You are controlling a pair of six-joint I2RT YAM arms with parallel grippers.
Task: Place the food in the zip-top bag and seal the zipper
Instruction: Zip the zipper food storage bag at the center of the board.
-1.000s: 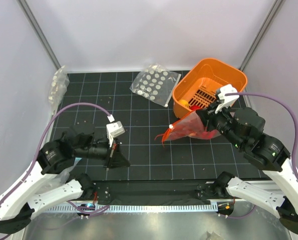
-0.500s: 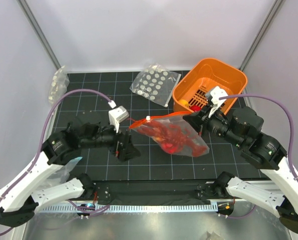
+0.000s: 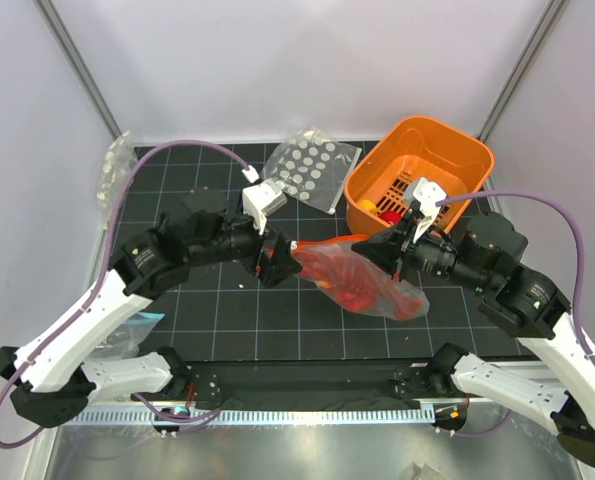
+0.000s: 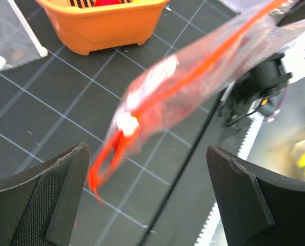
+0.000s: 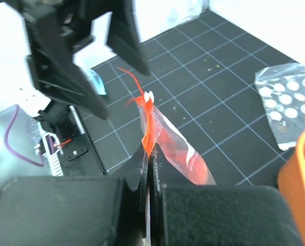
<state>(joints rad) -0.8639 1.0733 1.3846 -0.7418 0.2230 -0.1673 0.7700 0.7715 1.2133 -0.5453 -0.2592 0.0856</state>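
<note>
Swung in rightward, my left tool stands wide at the zip-top bag; my right tool pinches its zipper. Closing off-line, I could miss the hanging edge.

The clear plastic zip-top bag with its orange-red strip has been drawn away from the orange slotted basket toward mid-table by the right gripper. The left gripper has been swung across to its free end.

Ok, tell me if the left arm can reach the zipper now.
Probably yes: the open left end effector faces the zipper, nothing between, and the right end effector holds the zip-top bag up.
</note>
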